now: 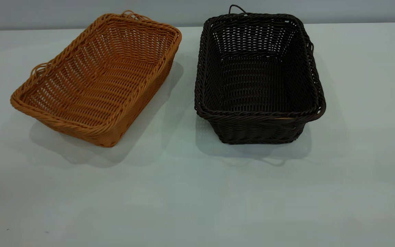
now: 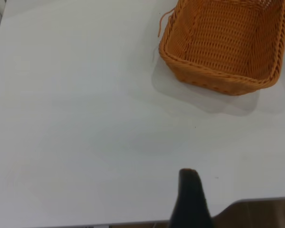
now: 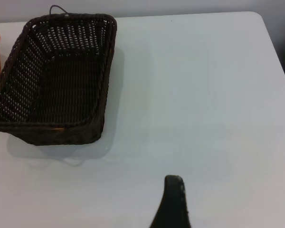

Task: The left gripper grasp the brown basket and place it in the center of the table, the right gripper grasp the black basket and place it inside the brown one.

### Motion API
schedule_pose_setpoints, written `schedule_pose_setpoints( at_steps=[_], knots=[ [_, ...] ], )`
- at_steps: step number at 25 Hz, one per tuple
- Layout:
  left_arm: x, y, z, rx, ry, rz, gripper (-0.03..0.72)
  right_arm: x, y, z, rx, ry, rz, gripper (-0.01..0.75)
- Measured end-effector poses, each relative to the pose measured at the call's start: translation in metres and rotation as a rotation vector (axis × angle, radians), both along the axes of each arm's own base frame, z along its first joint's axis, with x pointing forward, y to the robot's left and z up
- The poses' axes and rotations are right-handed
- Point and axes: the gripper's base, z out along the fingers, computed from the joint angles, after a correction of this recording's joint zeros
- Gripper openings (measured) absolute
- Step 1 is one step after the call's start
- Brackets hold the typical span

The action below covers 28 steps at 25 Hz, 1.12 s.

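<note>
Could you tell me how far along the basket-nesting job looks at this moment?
Nothing looks done yet. The brown basket sits left of centre on the table, angled and empty. The black basket stands apart to its right, also empty. Neither gripper holds anything: the left gripper and right gripper each show only a fingertip, far from their baskets. Both grasps and placements remain.

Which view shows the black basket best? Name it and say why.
The exterior view: the black basket appears whole, open side up, empty, beside the brown basket on the table. The right wrist view also shows it whole but obliquely. The left wrist view shows none of it.
</note>
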Motion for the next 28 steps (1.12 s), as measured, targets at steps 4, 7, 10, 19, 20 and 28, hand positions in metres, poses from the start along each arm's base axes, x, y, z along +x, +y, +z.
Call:
schedule_pose_setpoints(
  at_steps=[4,7,10,19,20,28],
  knots=[
    [0.000,0.000,0.000,0.000,0.000,0.000,0.492,0.000,0.000,0.000,0.000,0.001,0.000,0.553],
    [0.000,0.000,0.000,0.000,0.000,0.000,0.492,0.000,0.000,0.000,0.000,0.001,0.000,0.553],
    [0.000,0.000,0.000,0.000,0.000,0.000,0.492,0.000,0.000,0.000,0.000,0.001,0.000,0.553],
    [0.000,0.000,0.000,0.000,0.000,0.000,0.492,0.000,0.000,0.000,-0.003,-0.004,-0.002,0.552],
    [0.000,0.000,0.000,0.000,0.000,0.000,0.492,0.000,0.000,0.000,-0.001,-0.004,-0.001,0.552],
    [0.008,0.000,0.015,-0.015,0.032,0.013,0.492,0.010,0.013,0.007,0.116,-0.018,0.095,0.556]
  ],
)
